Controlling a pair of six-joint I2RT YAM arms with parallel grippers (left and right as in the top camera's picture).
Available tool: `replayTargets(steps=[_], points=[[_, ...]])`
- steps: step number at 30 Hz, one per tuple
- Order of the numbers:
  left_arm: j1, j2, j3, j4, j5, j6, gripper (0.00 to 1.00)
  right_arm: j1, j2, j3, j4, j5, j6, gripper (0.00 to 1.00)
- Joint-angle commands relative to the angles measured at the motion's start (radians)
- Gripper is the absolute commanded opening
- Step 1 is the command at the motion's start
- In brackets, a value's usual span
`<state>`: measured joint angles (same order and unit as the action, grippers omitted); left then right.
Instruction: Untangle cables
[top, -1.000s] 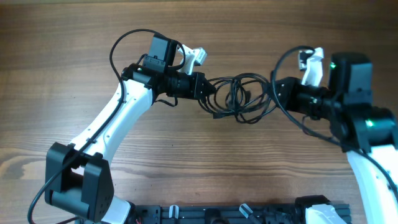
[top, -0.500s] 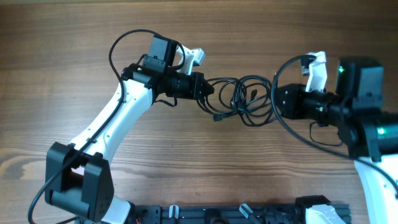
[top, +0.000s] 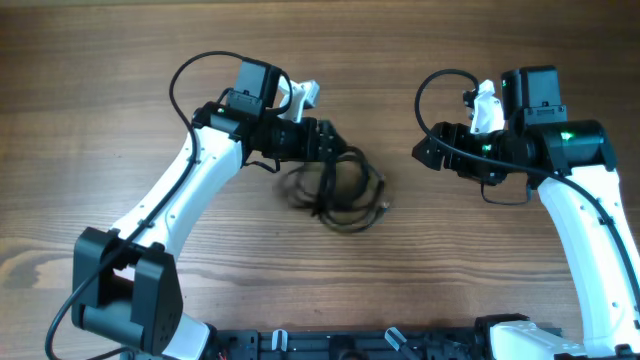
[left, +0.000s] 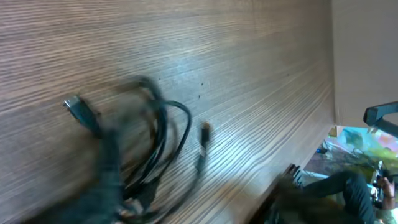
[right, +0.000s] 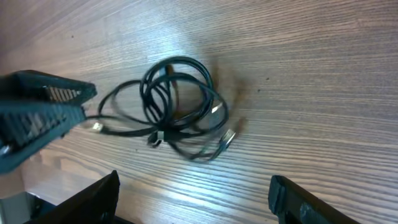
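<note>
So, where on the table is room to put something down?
Bare wood lies between the cables and the right pincer, on the near side of the cables, and in the far left corner of the table. It is crowded around the left pincer, beside the cables.

Open tabletop (top: 400, 250) right of cables (top: 335, 190)

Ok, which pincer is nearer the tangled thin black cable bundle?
Left. The left pincer is open above an edge of the thin black cable bundle; the right pincer sits well apart on the other side.
</note>
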<state>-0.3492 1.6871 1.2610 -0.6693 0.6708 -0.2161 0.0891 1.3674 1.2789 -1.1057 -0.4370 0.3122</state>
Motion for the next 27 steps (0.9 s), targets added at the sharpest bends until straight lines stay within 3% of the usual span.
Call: replayTargets(steps=[1, 3, 6, 8, 10, 12, 15, 22, 25, 27], points=[[0.009, -0.008, 0.010, -0.010, 0.008, -0.010, 1.00, 0.004, 0.000, 0.017, 0.005, -0.010, 0.002, 0.81], [0.021, -0.034, 0.051, -0.053, -0.026, -0.019, 1.00, 0.005, 0.000, 0.017, 0.005, -0.009, 0.001, 0.81], [0.025, -0.103, 0.116, -0.167, -0.247, -0.117, 1.00, 0.005, 0.000, 0.017, 0.006, -0.008, 0.001, 0.81], [0.014, -0.131, 0.116, -0.216, -0.312, -0.161, 1.00, 0.005, 0.000, 0.017, 0.006, -0.008, -0.011, 0.81], [-0.018, -0.129, 0.109, -0.288, -0.325, -0.163, 0.94, 0.005, 0.001, 0.017, 0.006, -0.007, -0.024, 0.81], [-0.054, -0.127, 0.083, -0.301, -0.325, -0.167, 0.81, 0.005, 0.002, 0.017, 0.007, -0.004, -0.024, 0.81], [-0.126, -0.127, 0.010, -0.263, -0.406, -0.241, 0.52, 0.005, 0.002, 0.016, 0.005, -0.005, -0.021, 0.81], [-0.213, -0.101, -0.183, -0.047, -0.507, -0.402, 0.55, 0.005, 0.002, 0.016, 0.011, -0.005, -0.018, 0.81], [-0.227, -0.063, -0.242, 0.072, -0.535, -0.452, 0.42, 0.005, 0.002, 0.016, 0.013, -0.005, -0.022, 0.82], [-0.232, -0.035, -0.248, 0.091, -0.559, -0.452, 0.27, 0.005, 0.002, 0.016, 0.013, -0.005, -0.023, 0.82]])
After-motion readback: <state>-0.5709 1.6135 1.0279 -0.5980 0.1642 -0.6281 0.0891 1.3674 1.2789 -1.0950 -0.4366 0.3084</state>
